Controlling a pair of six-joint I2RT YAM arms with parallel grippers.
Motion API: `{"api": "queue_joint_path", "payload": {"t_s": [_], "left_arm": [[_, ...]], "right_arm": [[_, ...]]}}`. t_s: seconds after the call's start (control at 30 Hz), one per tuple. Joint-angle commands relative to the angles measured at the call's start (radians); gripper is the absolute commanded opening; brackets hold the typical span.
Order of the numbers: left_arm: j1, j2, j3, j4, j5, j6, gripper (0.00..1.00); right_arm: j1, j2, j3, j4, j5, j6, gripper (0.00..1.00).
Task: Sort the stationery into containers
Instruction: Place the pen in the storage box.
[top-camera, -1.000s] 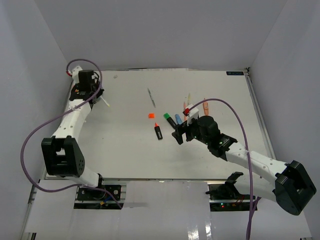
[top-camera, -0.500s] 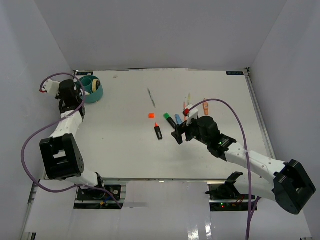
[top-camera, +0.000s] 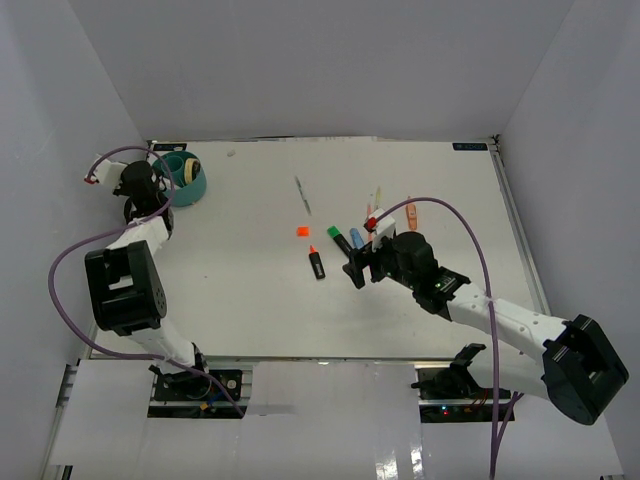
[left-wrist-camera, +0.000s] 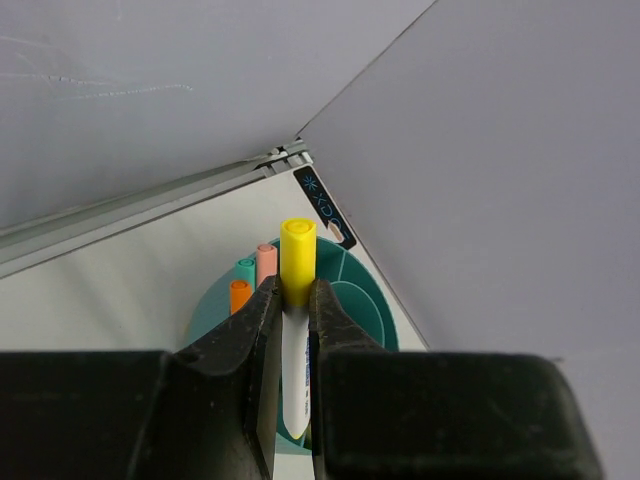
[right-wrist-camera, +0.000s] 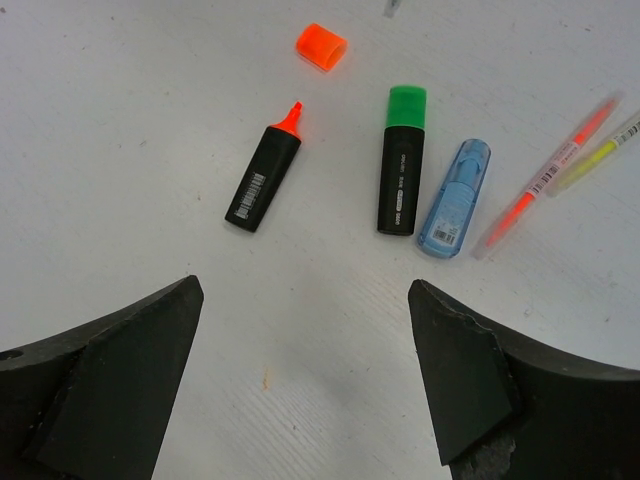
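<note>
1. The left gripper (left-wrist-camera: 296, 300) is clamped on a white pen with a yellow cap (left-wrist-camera: 298, 248), holding it upright with the cap at the top, above the jaws
2. That pen hangs over the round teal plastic organiser (left-wrist-camera: 375, 300) at the far left corner of the white table (top-camera: 240, 290); its lower end looks to be down inside 1 of the divided compartments, though I cannot tell whether it touches the bottom
3. 3 pens already stand in the organiser just behind it: an orange one (left-wrist-camera: 240, 295), a teal one (left-wrist-camera: 246, 266) and a pink one (left-wrist-camera: 266, 262)
4. So the step in hand, as I judge it, is dropping this pen in; the next move only calls for the jaws to part and the arm to lift straight up, clear of the rim
5. The right gripper (right-wrist-camera: 300, 330) hovers with its jaws spread wide and nothing between them
6. Below it lie a black highlighter with a bare orange tip (right-wrist-camera: 264, 170), its loose orange cap (right-wrist-camera: 321, 46), a black highlighter with a green cap (right-wrist-camera: 401, 160), a chunky translucent blue piece (right-wrist-camera: 453, 198), and a thin orange pen (right-wrist-camera: 550, 170) beside a thin yellow one (right-wrist-camera: 600, 150)
7. Most of the sorting is ahead; the right arm would need to descend squarely over 1 item, and the 2 highlighters nearest it look easiest to take
</note>
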Motion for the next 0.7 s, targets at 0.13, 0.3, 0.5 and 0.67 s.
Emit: {"api": "queue_joint_path", "payload": {"t_s": [0.13, 0.3, 0.5, 0.67], "left_arm": [[0.007, 0.078, 0.058, 0.108, -0.010, 0.058, 0.00], [0.008, 0.123, 0.084, 0.140, 0.007, 0.060, 0.00], [0.007, 0.178, 0.082, 0.177, 0.025, 0.072, 0.00], [-0.004, 0.192, 0.047, 0.220, 0.044, 0.081, 0.00]], "right_arm": [[-0.006, 0.023, -0.005, 0.042, -0.046, -0.014, 0.90], [-0.009, 0.029, -0.005, 0.042, -0.050, -0.015, 0.90], [-0.011, 0.039, -0.003, 0.042, -0.053, -0.015, 0.90], [-0.012, 0.046, -0.001, 0.044, -0.055, -0.015, 0.90]]}}
